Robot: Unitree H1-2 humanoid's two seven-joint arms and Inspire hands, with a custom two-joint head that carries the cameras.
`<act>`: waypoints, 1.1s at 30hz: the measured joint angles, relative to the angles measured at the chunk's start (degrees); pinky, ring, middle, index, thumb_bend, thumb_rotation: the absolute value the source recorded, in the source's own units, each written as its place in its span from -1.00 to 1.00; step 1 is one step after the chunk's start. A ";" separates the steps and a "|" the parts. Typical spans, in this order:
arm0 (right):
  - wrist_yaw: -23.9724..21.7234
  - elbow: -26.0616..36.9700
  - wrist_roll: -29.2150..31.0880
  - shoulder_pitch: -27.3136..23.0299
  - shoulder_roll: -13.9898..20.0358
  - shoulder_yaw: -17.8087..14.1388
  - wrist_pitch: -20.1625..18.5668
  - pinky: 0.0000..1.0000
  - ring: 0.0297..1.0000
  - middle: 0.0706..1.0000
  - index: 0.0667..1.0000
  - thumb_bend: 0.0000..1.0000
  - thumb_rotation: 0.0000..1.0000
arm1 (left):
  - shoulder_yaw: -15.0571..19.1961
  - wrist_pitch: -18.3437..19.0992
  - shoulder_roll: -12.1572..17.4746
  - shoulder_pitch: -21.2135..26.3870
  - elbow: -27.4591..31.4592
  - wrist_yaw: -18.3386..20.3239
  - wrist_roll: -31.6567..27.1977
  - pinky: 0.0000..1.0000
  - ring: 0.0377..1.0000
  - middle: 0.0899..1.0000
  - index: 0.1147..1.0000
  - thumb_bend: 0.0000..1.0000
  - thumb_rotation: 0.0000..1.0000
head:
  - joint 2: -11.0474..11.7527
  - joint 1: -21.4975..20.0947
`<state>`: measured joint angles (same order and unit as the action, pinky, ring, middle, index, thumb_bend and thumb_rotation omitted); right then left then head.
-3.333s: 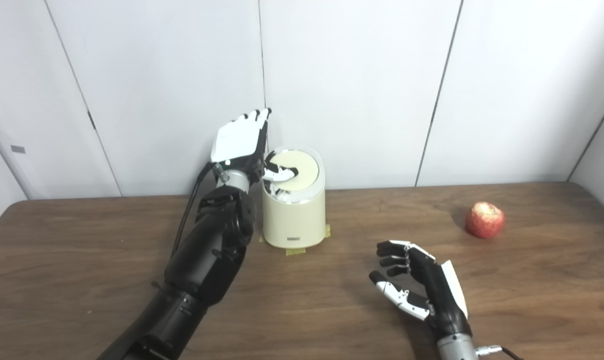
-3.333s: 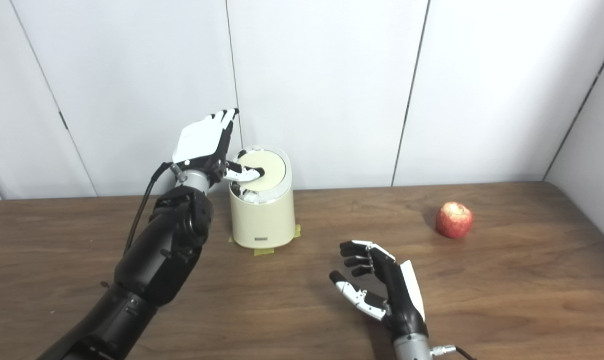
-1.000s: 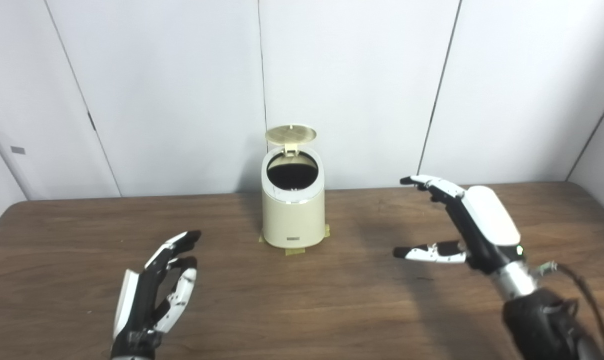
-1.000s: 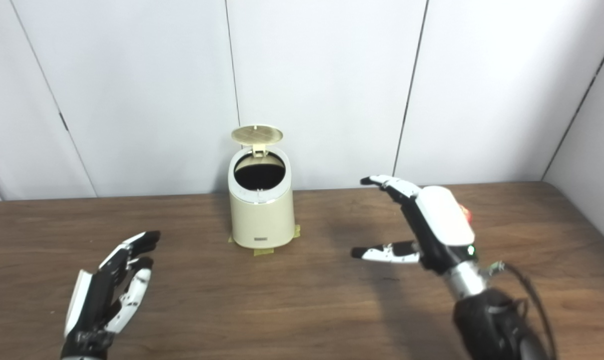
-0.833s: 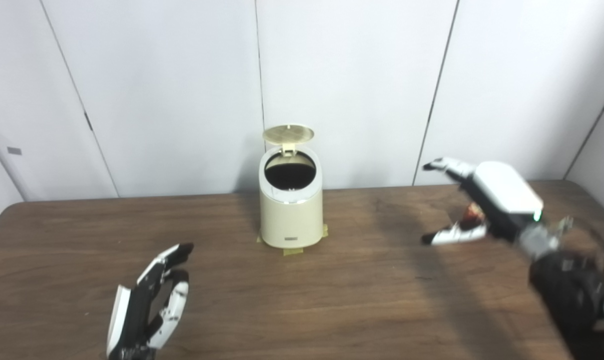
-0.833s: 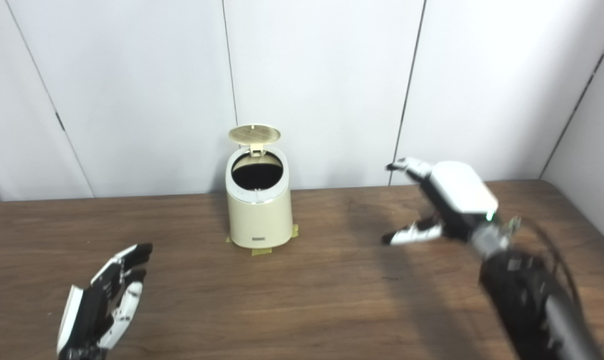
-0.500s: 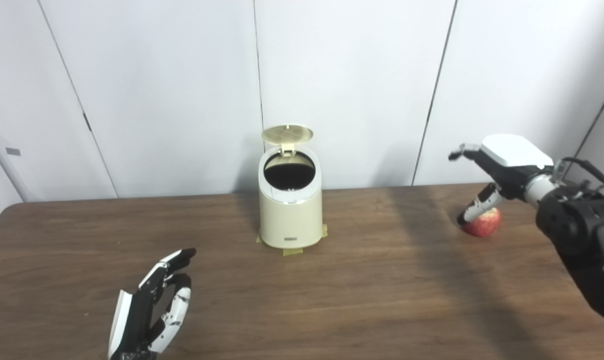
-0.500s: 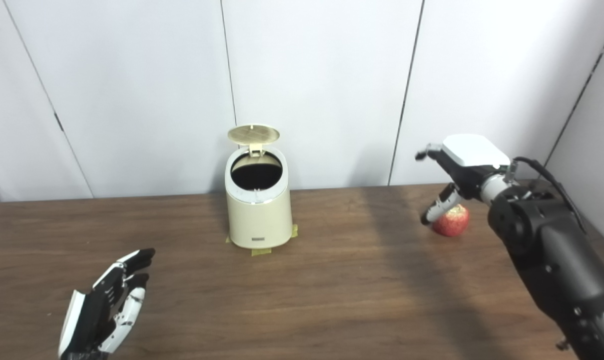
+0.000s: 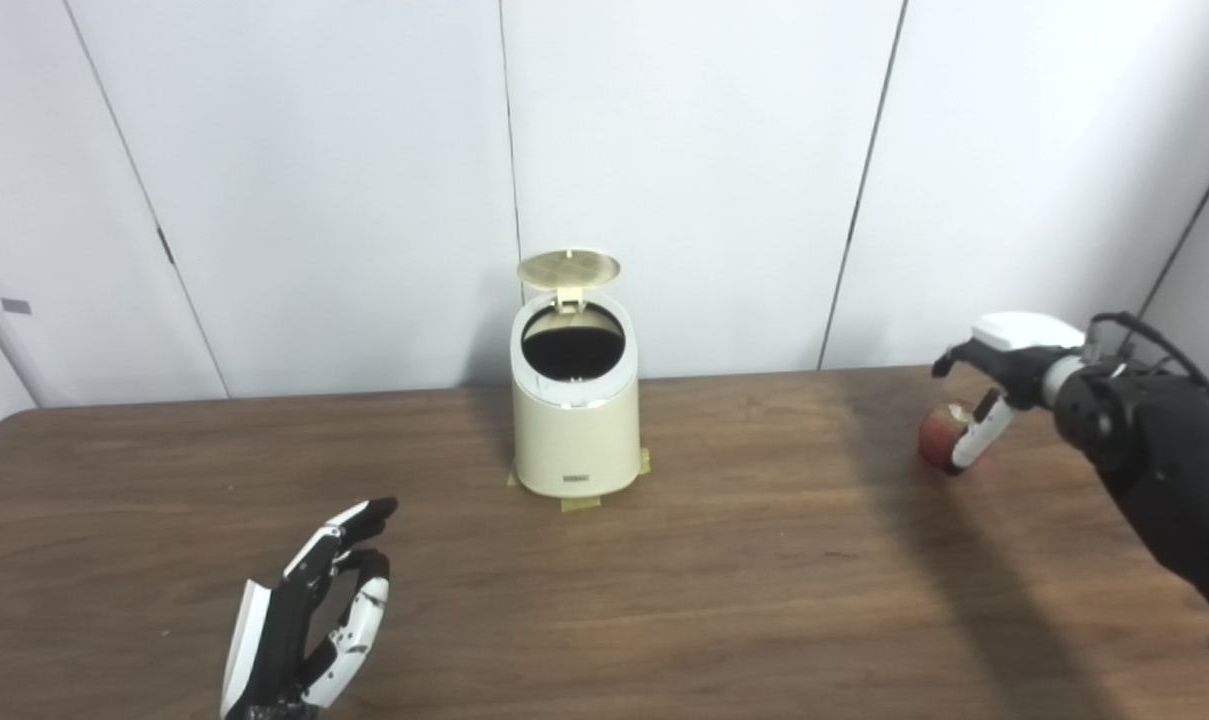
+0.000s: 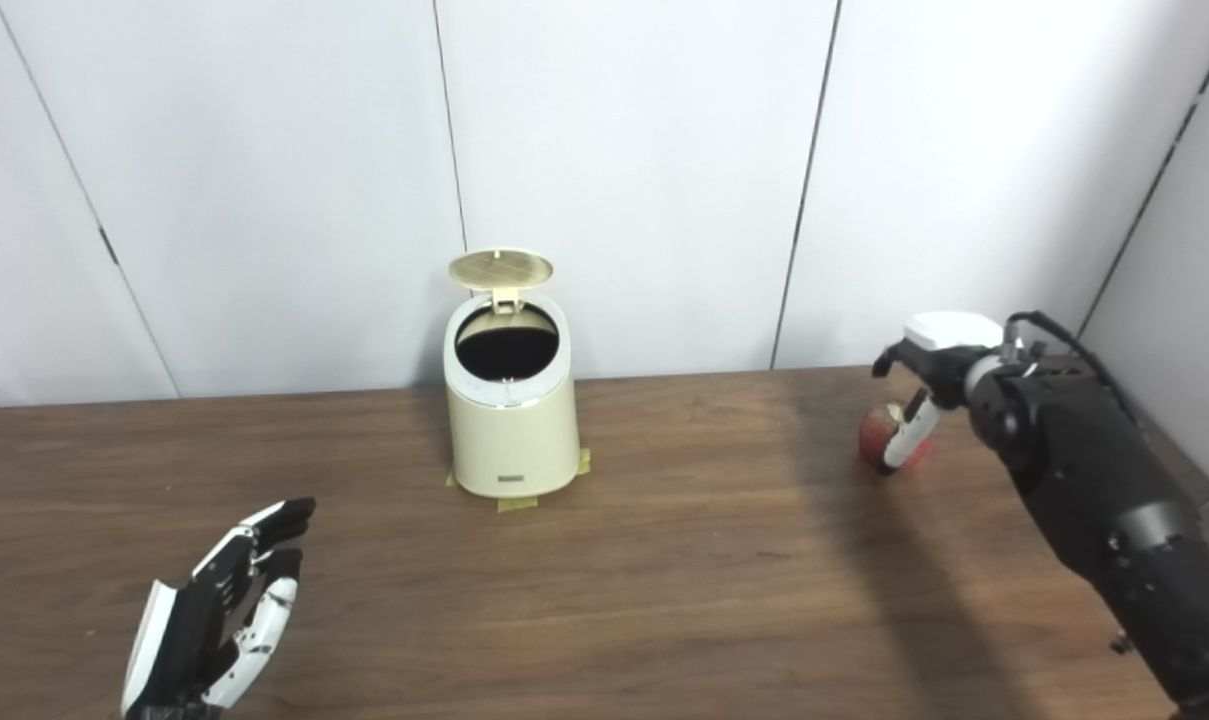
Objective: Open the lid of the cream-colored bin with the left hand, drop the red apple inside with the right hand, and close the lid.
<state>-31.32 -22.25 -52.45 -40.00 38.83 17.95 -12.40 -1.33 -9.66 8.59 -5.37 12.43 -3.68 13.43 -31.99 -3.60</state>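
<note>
Red apple [image 9: 940,434], round, on table, cream bin [image 9: 572,420] lid raised

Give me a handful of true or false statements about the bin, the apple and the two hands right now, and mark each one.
1. The lid of the cream-colored bin is shut. False: it stands raised behind the dark opening.
2. The right hand is at the red apple. True.
3. The apple is inside the bin. False: it sits on the table, far right of the bin.
4. The left hand is open, near the table's front edge. True.
5. The left hand touches the lid. False: it is well clear of the bin.
</note>
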 measured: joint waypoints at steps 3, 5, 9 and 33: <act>-0.30 0.00 0.75 0.01 -0.59 0.58 -0.37 0.31 0.69 0.82 0.62 0.92 -0.53 | 0.01 0.18 -0.05 0.00 0.25 0.03 0.05 0.51 0.64 0.62 0.54 -0.63 0.17 | -0.17 0.18; -0.30 -0.05 1.30 0.00 -0.63 0.87 -0.31 0.35 0.72 0.82 0.63 0.91 -0.51 | 0.06 0.20 -0.05 0.00 0.44 0.02 0.24 0.51 0.64 0.62 0.54 -0.62 0.17 | -0.18 0.18; 0.58 -3.52 2.02 -0.35 -0.65 1.73 1.37 0.36 0.73 0.80 0.63 0.91 -0.46 | 0.16 0.21 -0.05 -0.01 0.56 0.02 0.48 0.50 0.64 0.62 0.54 -0.62 0.22 | -0.26 0.53; 4.58 -8.13 3.00 -1.14 -2.08 4.76 1.78 0.20 0.49 0.67 0.54 0.79 -0.70 | 0.71 0.81 -0.09 -0.52 2.21 0.02 1.13 0.45 0.60 0.59 0.51 -0.61 0.19 | -1.23 1.41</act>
<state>-26.74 -30.38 -49.45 -41.14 36.75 22.72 -10.61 -0.62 -8.86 8.50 -5.90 14.64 -3.67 14.57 -33.22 -2.20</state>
